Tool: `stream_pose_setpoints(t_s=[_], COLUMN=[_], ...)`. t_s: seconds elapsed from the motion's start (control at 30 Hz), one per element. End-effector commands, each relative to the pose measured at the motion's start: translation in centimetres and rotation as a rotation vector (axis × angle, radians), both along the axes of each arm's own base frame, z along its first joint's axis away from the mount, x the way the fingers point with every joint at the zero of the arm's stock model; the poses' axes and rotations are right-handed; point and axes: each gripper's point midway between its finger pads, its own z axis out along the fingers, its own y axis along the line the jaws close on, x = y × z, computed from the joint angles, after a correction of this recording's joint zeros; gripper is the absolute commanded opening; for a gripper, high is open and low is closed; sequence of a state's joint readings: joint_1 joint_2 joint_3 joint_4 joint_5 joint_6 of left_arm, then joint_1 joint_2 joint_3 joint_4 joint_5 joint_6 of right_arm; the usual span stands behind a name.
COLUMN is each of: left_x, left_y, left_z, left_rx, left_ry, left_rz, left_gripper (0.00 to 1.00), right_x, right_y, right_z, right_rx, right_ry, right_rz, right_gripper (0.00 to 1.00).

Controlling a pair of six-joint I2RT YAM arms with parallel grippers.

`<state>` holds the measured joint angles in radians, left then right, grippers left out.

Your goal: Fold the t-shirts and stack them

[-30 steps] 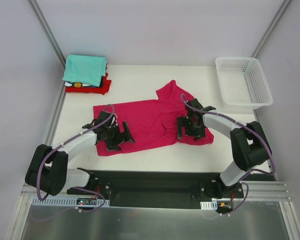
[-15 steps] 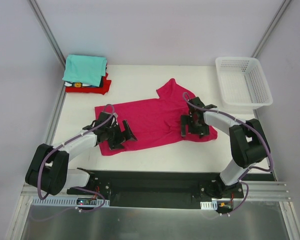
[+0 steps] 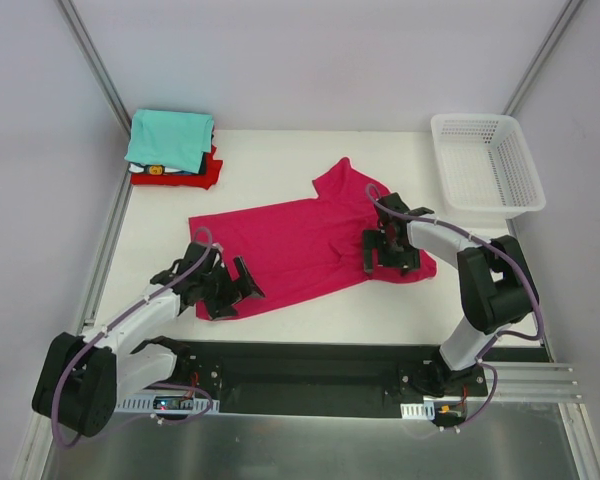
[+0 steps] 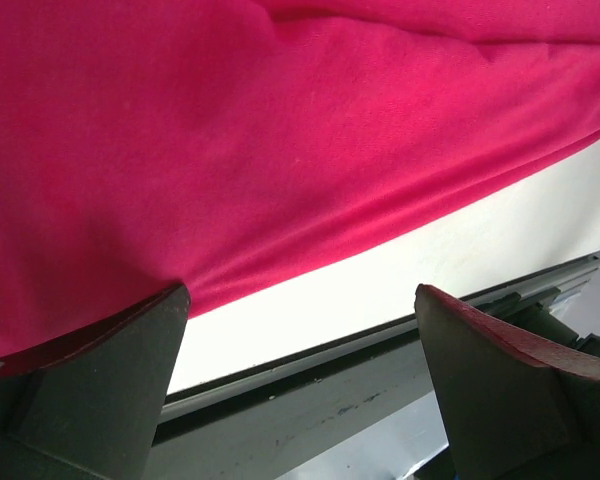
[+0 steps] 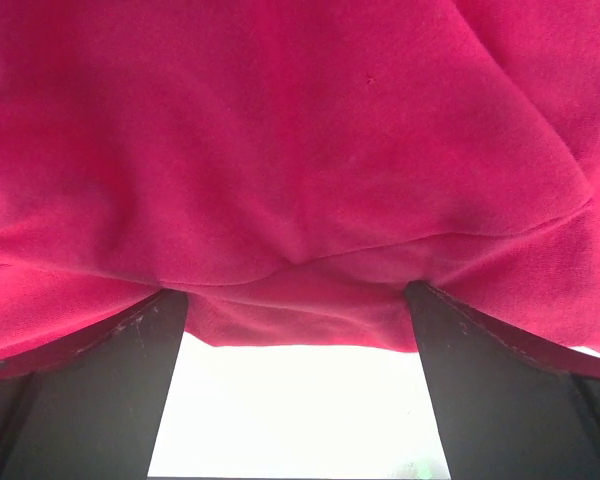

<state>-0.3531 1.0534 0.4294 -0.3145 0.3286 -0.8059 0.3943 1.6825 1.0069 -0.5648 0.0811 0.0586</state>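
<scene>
A large magenta-pink t-shirt [image 3: 290,240] lies spread and rumpled on the white table [image 3: 280,160]. My left gripper [image 3: 228,292] stands open at the shirt's near left corner, its jaws wide over the hem [image 4: 310,250] with nothing between them. My right gripper [image 3: 388,252] is open over the shirt's right end, its fingers straddling the bunched edge [image 5: 300,310]. A stack of folded t-shirts sits at the back left: teal [image 3: 170,138] on top, dark and white under it, red [image 3: 202,172] at the bottom.
A white plastic mesh basket [image 3: 485,165] stands at the back right. Metal frame posts rise at both back corners. The black base rail [image 3: 310,375] runs along the near edge of the table, which also shows in the left wrist view [image 4: 380,350].
My left gripper has moved slightly toward the near left, still over the shirt's left part. The right gripper shifted slightly right; the shirt's right end moved with it.
</scene>
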Motion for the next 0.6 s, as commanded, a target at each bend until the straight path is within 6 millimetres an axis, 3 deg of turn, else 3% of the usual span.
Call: stream_pose_setpoints(t_s=[0.0, 0.2, 0.27, 0.4, 0.57], left_x=[-5.4, -5.2, -4.2, -0.3, 3.0], left_y=[2.8, 3.2, 3.6, 3.2, 2.3], left_z=[-2.9, -2.1, -0.5, 4.9, 8.8], left_rx=[0.124, 0.145, 0.181, 0.187, 0.182], left_ry=[0.200, 0.191, 0.154, 0.016, -0.057], left_rz=[0.029, 0.061, 0.073, 0.077, 0.077], left_gripper=[0.99, 0.99, 0.99, 0.99, 0.99], right_x=[-0.7, -0.6, -0.2, 1.1, 2.8], right_y=[-2.4, -2.1, -1.6, -0.5, 0.7], right_z=[-0.1, 1.6, 3.1, 7.1, 12.3], right_rx=[-0.101, -0.079, -0.060, -0.025, 0.005], right_ry=[0.027, 0.001, -0.022, -0.097, -0.182], right_rz=[-0.006, -0.011, -0.012, -0.005, 0.021], right_gripper=[0.96, 0.96, 0.96, 0.96, 0.96])
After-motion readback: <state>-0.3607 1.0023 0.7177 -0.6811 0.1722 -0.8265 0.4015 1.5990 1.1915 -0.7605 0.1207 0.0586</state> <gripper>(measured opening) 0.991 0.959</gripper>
